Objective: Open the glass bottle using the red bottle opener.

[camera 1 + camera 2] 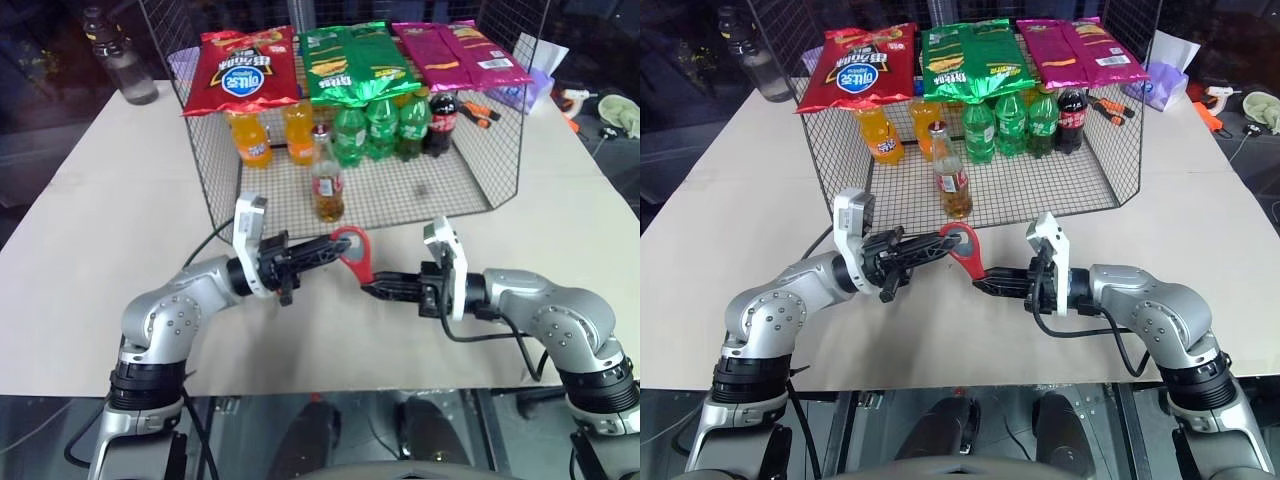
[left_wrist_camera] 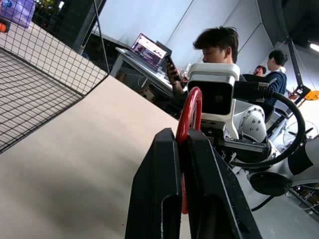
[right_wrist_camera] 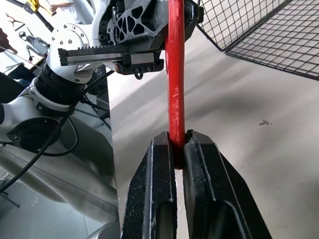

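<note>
— Holding that small flat red bottle opener (image 1: 352, 252) between both arms, why? The left gripper (image 1: 330, 250) has its fingers pinching the ring end.

— Looks like a handover; the right gripper (image 1: 372, 288) has its fingers pressed onto the handle tip, probably for a better working grip.

— And the small clear glass bottle (image 1: 326, 178) of amber liquid?

— Standing upright, capped, inside the wire mesh basket (image 1: 430, 185) on the desk (image 1: 120, 200), well beyond the opener.
</note>
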